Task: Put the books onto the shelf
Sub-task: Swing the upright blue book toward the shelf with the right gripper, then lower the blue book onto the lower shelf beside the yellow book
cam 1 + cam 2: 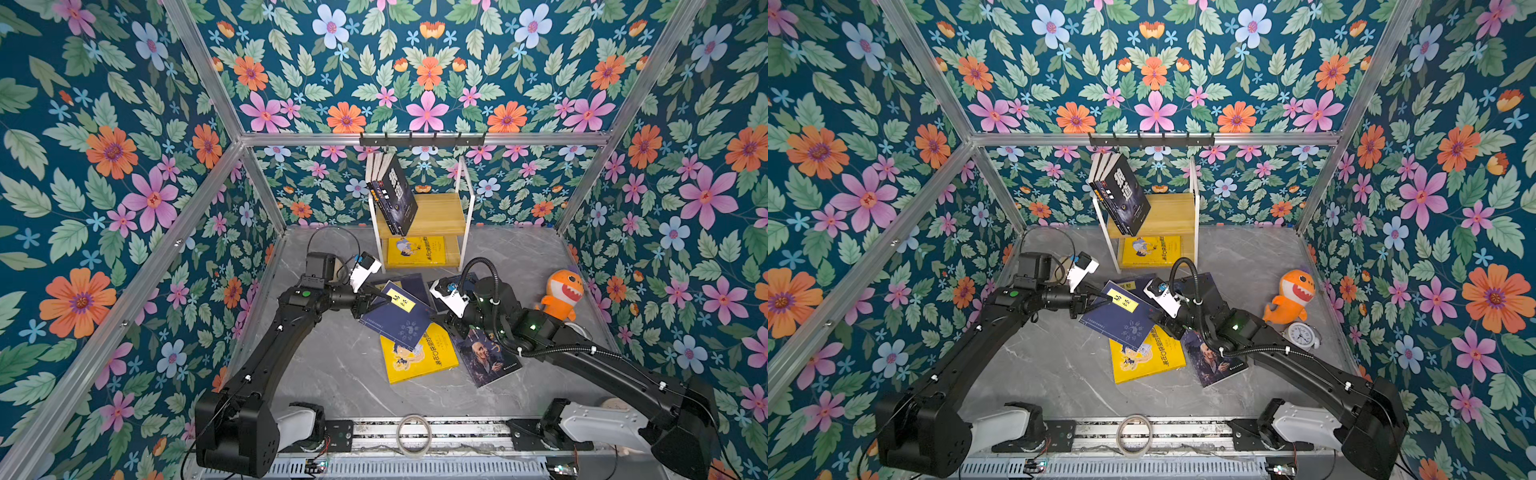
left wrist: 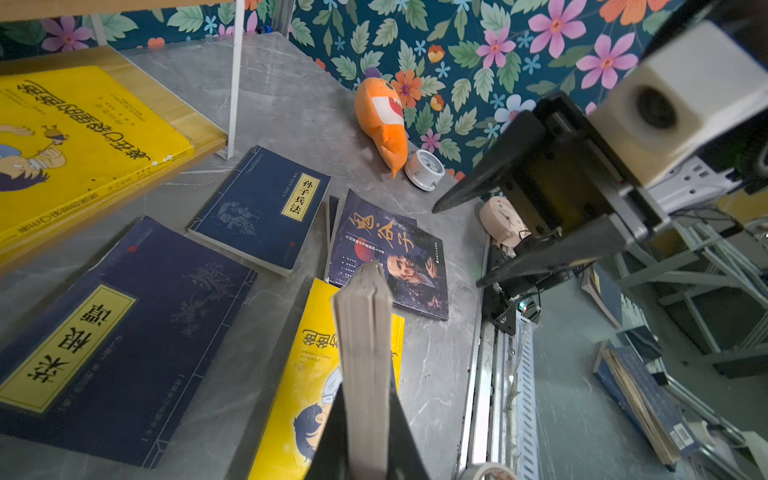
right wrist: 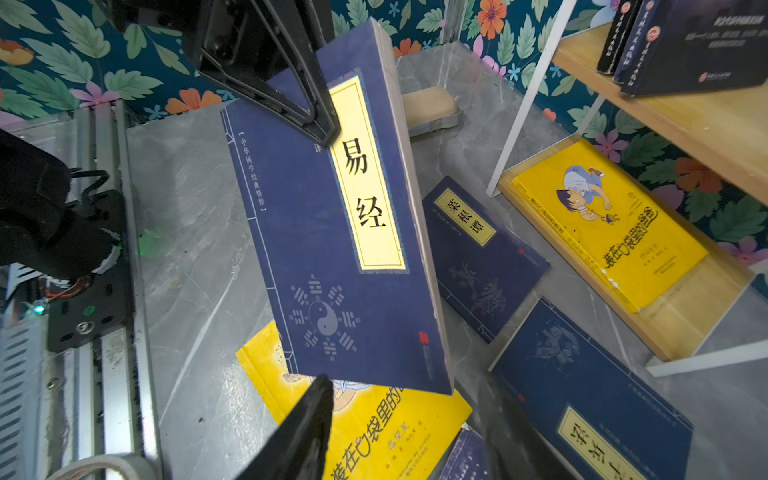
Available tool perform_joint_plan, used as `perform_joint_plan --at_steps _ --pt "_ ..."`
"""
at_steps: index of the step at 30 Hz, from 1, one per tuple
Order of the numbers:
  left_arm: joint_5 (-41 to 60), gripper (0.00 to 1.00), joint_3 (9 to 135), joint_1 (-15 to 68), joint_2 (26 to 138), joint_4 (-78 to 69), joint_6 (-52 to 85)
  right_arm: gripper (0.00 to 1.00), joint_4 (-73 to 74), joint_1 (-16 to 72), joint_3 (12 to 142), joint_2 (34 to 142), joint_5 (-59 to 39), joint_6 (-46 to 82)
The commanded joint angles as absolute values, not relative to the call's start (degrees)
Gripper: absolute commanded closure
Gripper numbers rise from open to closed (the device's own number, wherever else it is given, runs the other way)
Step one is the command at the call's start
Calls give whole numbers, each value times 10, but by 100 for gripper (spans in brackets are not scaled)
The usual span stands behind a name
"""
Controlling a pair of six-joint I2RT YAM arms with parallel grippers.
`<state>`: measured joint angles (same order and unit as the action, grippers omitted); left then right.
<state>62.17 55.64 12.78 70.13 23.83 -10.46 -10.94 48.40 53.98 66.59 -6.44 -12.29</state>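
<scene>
Two tiers make up the shelf [image 1: 436, 212] at the back: dark books [image 1: 397, 195] lean on top, a yellow book [image 1: 415, 250] lies flat below. The left gripper [image 1: 376, 297] is clamped on a navy book [image 1: 399, 318] held above loose books [image 1: 424, 357] on the table [image 1: 332, 365]. The right gripper [image 2: 457, 245] has its jaws apart just beside it. An orange plush [image 1: 563, 295], a clock [image 1: 1302, 334] and a tape roll [image 1: 413, 434] sit aside.

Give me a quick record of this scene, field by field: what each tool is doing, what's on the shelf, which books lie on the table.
left tool: shut on navy book, held tilted above the table
right tool: open, near that book's lower edge, holding nothing
shelf, upper board: dark books leaning together
shelf, lower board: one yellow book lying flat
table: second yellow book, portrait-cover book, two navy paperbacks, lying flat
other: orange plush toy
</scene>
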Motion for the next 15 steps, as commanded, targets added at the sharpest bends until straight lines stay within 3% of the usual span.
perform_joint_plan --at_steps 1,10,15 --pt "636 100 540 120 695 135 -6 39 -77 512 529 664 19 -146" --pt "579 100 488 108 693 -2 179 38 -30 579 506 679 137 -190" --pt "553 100 456 105 690 -72 292 38 26 607 481 693 156 -227"
